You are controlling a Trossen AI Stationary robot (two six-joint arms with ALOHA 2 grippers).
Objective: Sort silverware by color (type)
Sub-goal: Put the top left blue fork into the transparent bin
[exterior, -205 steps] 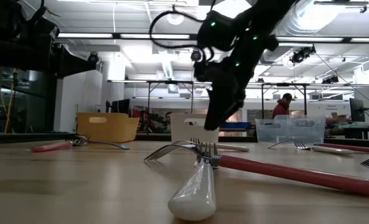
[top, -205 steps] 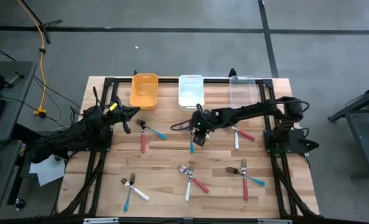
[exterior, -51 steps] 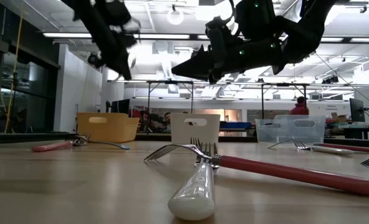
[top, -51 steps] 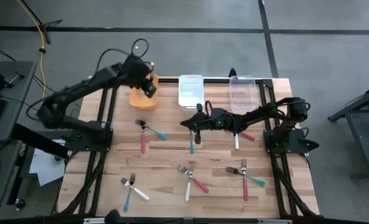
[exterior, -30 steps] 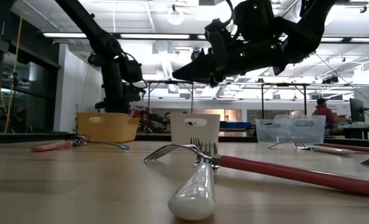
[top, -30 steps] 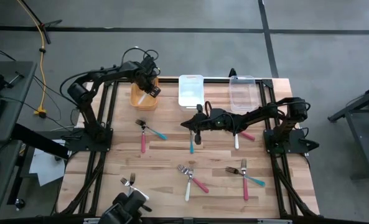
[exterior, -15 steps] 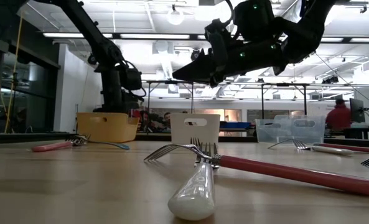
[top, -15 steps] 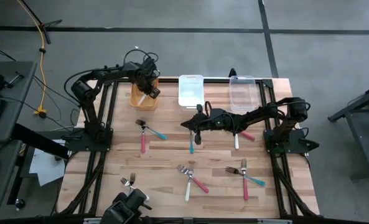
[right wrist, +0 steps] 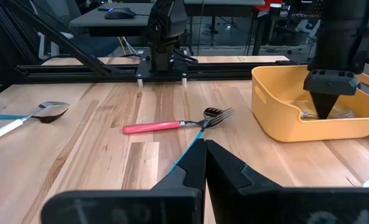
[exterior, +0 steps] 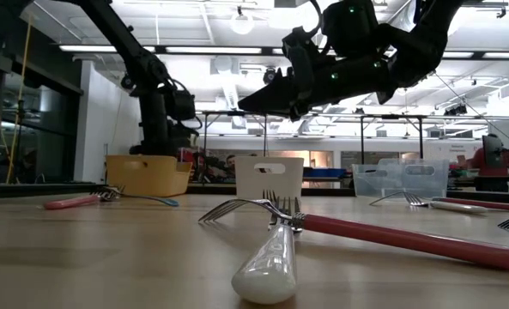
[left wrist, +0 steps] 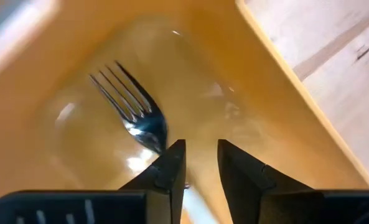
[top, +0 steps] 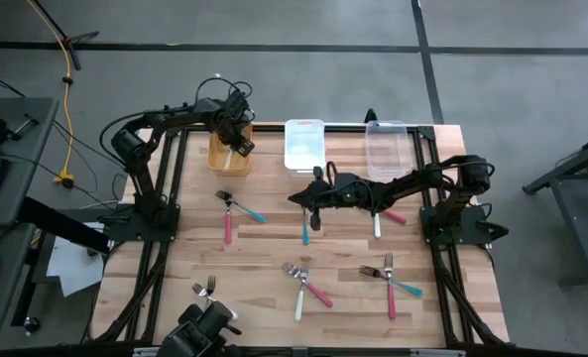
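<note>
— So which step is the robot working on right now?

— It is dropping a fork off. The left hand point(top: 236, 137) is reaching down inside the orange bin point(top: 216, 159) at the far edge of the tabletop point(top: 264, 268), and its fingers point(left wrist: 172, 163) are standing slightly parted with a fork point(left wrist: 134, 118) lying on the bin's floor just beyond them. The fork's handle is hidden, so I cannot tell its colour, but I judge it released rather than gripped.

— And the right hand?

— The right hand point(top: 313, 213) is hovering clenched and empty, to the right of the orange bin, above a teal-handled fork point(top: 305, 234). The white bin point(top: 304, 145) and the clear bin point(top: 385, 147) are sitting in a row beyond the orange bin.

— Where is the rest of the silverware?

— Other forks are lying scattered over the tabletop nearer the front than the orange bin: a red-and-teal pair point(top: 236, 212) closest to it, more in small clusters farther off.

— What does the next move call for?

— Probably lifting the left hand straight up clear of the bin's walls, then picking another fork of matching colour.
</note>
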